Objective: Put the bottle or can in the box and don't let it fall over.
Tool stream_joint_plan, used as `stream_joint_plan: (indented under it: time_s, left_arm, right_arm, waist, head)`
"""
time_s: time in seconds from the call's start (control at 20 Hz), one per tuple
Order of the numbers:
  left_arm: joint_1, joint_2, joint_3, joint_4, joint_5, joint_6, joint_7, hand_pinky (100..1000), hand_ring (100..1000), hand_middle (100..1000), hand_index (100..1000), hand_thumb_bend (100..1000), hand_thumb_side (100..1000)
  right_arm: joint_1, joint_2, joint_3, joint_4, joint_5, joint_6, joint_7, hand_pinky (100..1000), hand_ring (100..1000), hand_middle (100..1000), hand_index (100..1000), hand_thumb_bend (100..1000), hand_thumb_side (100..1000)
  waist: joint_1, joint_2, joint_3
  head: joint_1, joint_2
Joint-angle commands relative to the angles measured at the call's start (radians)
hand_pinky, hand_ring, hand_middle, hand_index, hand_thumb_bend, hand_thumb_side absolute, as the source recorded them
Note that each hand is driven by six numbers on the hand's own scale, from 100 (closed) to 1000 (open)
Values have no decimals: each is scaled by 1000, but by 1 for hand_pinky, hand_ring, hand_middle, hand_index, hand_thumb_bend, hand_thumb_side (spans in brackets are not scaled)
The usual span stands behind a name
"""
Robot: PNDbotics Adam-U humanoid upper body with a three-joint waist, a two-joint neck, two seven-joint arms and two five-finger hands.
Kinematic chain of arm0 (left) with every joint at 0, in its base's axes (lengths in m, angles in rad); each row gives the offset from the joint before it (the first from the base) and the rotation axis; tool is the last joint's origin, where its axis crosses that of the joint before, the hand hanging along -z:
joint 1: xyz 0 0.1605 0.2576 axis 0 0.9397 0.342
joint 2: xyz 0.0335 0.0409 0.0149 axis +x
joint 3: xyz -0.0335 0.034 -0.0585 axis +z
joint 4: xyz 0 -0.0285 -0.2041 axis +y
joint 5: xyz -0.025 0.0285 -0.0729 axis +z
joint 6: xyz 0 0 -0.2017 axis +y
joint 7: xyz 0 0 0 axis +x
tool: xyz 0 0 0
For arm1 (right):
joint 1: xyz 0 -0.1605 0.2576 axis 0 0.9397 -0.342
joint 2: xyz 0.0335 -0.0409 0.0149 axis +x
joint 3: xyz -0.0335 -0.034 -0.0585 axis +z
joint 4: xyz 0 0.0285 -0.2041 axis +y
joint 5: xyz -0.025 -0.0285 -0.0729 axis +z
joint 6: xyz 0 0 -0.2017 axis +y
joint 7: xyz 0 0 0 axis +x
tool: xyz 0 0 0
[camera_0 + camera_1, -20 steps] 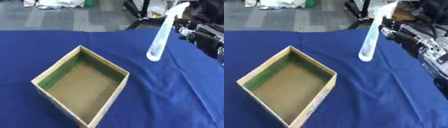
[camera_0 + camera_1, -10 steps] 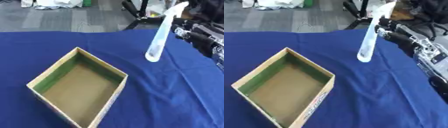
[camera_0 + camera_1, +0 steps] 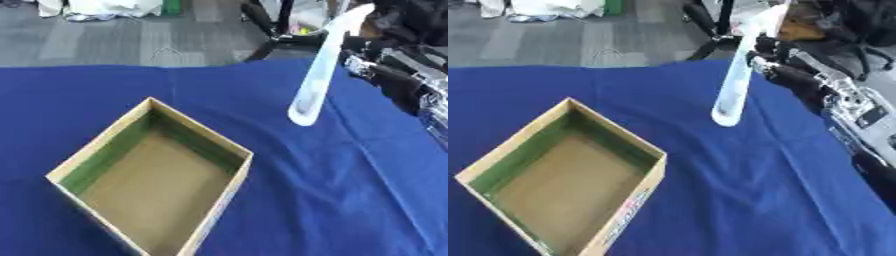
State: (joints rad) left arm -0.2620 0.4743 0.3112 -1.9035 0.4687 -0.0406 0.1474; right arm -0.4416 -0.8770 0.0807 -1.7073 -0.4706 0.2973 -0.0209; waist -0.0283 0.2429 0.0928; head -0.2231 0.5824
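A tall clear bottle with a white top stands upright on the blue table, its base lower left and its top upper right. My right hand comes in from the upper right and is open by the bottle's upper part. The open cardboard box, green along its inner left walls, sits on the cloth to the lower left of the bottle with nothing inside. The bottle's base rests on the cloth, right of the box's far corner. My left hand does not show.
The blue cloth covers the table. My right forearm with silver parts runs along the right edge. Beyond the far table edge lie grey floor, chair legs and white bags.
The bottle has stayed in place on the cloth, not held by my right hand. The view has shifted a little; the box looks still on the cloth.
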Motion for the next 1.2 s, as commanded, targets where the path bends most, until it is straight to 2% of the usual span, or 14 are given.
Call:
stream_joint_plan:
  time_s: [0.05,0.45,1.2]
  left_arm:
    - [-10,21,6,-7,1,-5,-2,927,1000,1000,734,519,587]
    - [-11,18,4,-8,3,-3,-4,927,1000,1000,733,516,587]
    - [-13,16,4,-11,5,-1,-3,929,1000,1000,732,515,588]
  right_arm:
    - [-22,-40,-15,4,9,-2,-9,991,1000,1000,1000,100,487]
    - [-52,-35,-13,42,54,-6,-35,990,1000,1000,1000,100,479]
    - [-82,-28,-8,123,48,-13,-30,992,1000,1000,1000,100,486]
  waist:
    - [3,-9,2]
    - [3,-14,1]
    - [0,-15,8]
  head:
    - [0,-9]
    - [23,26]
    - [10,1]
